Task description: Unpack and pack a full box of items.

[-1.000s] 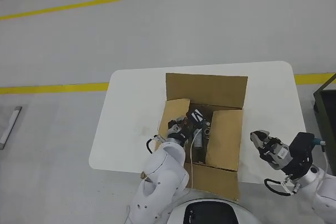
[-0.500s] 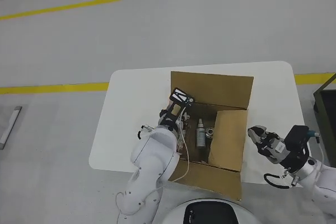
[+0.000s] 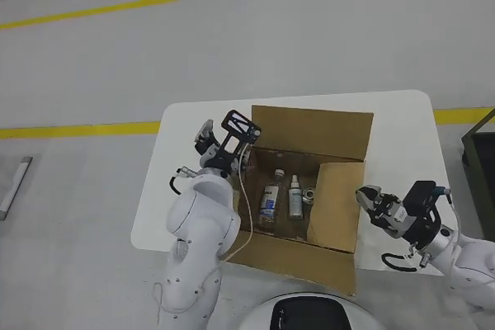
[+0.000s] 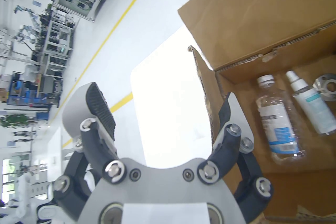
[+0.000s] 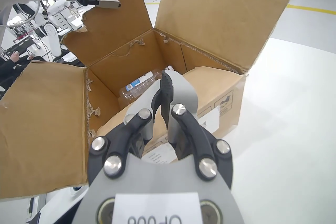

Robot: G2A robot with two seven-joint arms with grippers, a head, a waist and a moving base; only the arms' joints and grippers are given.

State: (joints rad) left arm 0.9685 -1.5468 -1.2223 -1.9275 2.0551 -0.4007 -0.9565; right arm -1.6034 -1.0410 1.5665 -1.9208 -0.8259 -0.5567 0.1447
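Note:
An open cardboard box (image 3: 313,132) stands on the white table (image 3: 186,177). On its floor lie a clear bottle (image 3: 270,198) (image 4: 278,120) with a blue label, a white spray bottle (image 3: 294,198) (image 4: 309,101) and a small metal flange (image 3: 311,195) (image 4: 325,86). My left gripper (image 3: 224,132) (image 4: 160,93) is open at the top of the box's left flap (image 4: 203,83), whose edge runs between the fingers close to one of them. My right gripper (image 3: 370,200) (image 5: 164,93) is shut with nothing in it, just outside the right flap (image 3: 334,202). The right wrist view also shows the bottle (image 5: 139,88) and the left gripper (image 5: 105,1).
The box's far flap (image 5: 223,12) stands upright and the near flap (image 3: 301,264) hangs toward me. A dark green rack (image 3: 487,181) stands beyond the table's right edge. Bare table lies left of the box and on its far right.
My left gripper rose out of the box and moved left and back to the left flap, which swung outward, uncovering the clear bottle. My right gripper edged closer to the box.

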